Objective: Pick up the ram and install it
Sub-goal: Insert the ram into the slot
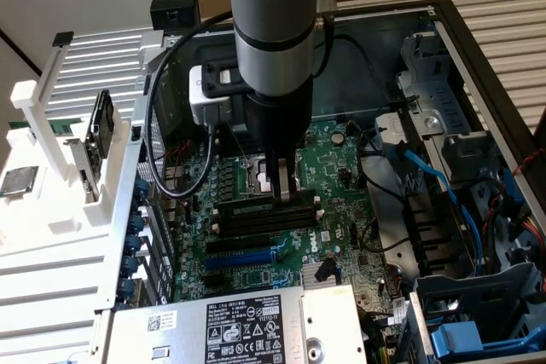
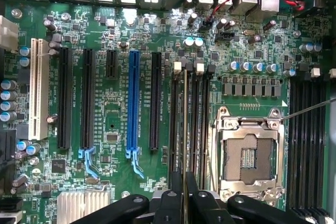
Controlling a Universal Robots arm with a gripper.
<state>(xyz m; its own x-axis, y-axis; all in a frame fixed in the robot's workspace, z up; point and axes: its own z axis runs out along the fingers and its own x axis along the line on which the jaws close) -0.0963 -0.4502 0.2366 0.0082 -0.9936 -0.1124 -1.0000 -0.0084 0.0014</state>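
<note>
The ram (image 2: 185, 129) is seen edge-on in the wrist view as a thin pale line, standing in line with the black memory slots (image 2: 195, 124) beside the processor socket. My gripper (image 2: 184, 184) is shut on its upper edge, one black finger on each side. In the exterior view the gripper (image 1: 284, 187) points straight down at the black memory slots (image 1: 264, 213) in the middle of the motherboard, fingertips just above them. Whether the ram is fully down in a slot I cannot tell.
The open processor socket (image 2: 247, 156) lies close beside the slots, with expansion slots such as the blue one (image 2: 133, 98) on the other side. Blue cables (image 1: 426, 176) and a drive cage lie to the exterior view's right. A power supply (image 1: 247, 321) sits in front, a white rack (image 1: 51, 125) to the left.
</note>
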